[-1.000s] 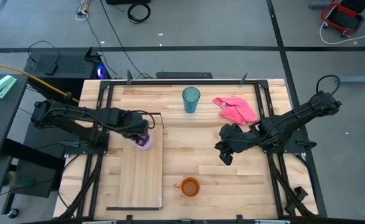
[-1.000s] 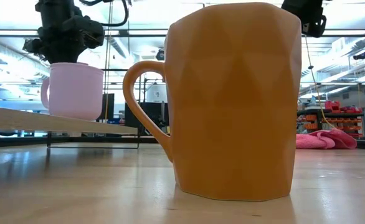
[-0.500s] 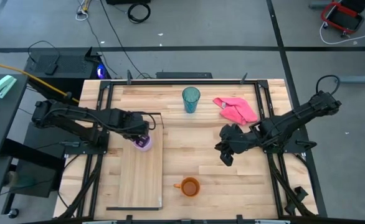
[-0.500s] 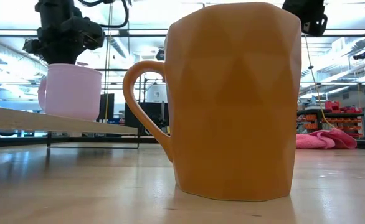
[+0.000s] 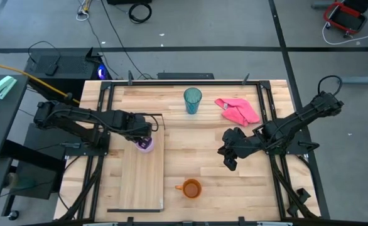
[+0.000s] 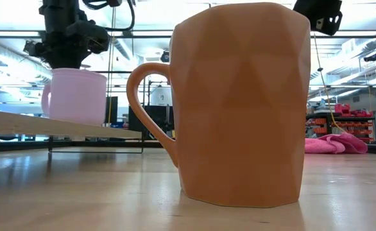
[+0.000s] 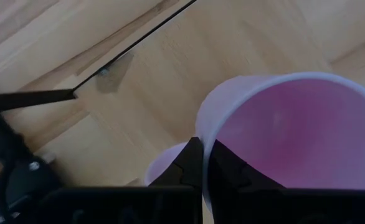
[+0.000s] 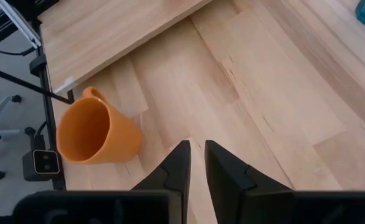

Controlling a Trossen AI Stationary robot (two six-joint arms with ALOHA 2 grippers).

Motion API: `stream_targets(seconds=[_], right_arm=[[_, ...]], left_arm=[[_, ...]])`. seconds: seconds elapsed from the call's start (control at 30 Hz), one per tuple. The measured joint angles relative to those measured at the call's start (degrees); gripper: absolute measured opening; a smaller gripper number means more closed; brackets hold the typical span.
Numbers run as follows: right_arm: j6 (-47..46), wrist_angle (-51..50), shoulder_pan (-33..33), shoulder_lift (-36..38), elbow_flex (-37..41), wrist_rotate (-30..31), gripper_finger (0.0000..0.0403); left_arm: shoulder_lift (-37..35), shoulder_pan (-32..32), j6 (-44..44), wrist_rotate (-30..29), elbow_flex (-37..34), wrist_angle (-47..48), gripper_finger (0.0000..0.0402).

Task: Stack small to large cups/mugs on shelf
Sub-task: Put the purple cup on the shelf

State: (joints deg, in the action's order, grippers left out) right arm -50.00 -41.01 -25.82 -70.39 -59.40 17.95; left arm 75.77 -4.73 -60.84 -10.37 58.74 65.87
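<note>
The small lilac mug [image 5: 145,143] stands upright at the far end of the light-wood shelf [image 5: 140,179], and my left gripper [image 7: 202,165] is shut on its rim. In the low view its base [image 6: 77,120] meets the plank [image 6: 21,123]. The orange mug [image 5: 191,188] stands on the table near the front edge, handle toward the shelf. Near the far edge the teal tumbler [image 5: 192,99] stands upright. My right gripper [image 8: 195,155] hovers above the table's right middle, its fingers a narrow gap apart and holding nothing. It points down toward the orange mug [image 8: 95,134]. My left gripper pinches the lilac mug's rim [image 7: 200,132] right beside the handle [image 7: 165,167], one finger inside the cup and one outside. The fingers come from above, pointing steeply down. The mug stays upright below them, its base at the shelf's top.
A crumpled pink cloth [image 5: 238,110] lies at the far right, beside the tumbler. A thin black wire frame [image 5: 157,115] runs along the shelf's far end. Bare tabletop lies between the shelf and my right gripper.
</note>
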Motion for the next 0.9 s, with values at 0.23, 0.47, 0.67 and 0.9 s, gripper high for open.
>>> stream_targets(seconds=[0.23, 0.47, 0.67, 0.9], right_arm=[[0.0, 0.5, 0.0, 0.0, 0.0, 0.0, 0.0055], [0.0, 0.5, 0.0, 0.0, 0.0, 0.0, 0.0055], [0.1, 0.5, 0.0, 0.0, 0.0, 0.0, 0.0055], [0.2, 0.5, 0.0, 0.0, 0.0, 0.0, 0.0055]], left_arm=[[-0.1, 0.0, -0.4, 0.0, 0.0, 0.2, 0.0015], [-0.1, 0.0, -1.5, -0.1, -0.1, 0.3, 0.0055], [-0.5, 0.0, -1.6, -0.1, -0.1, 0.5, 0.0079], [-0.7, 0.0, -2.6, 0.1, -0.1, 0.5, 0.0094]])
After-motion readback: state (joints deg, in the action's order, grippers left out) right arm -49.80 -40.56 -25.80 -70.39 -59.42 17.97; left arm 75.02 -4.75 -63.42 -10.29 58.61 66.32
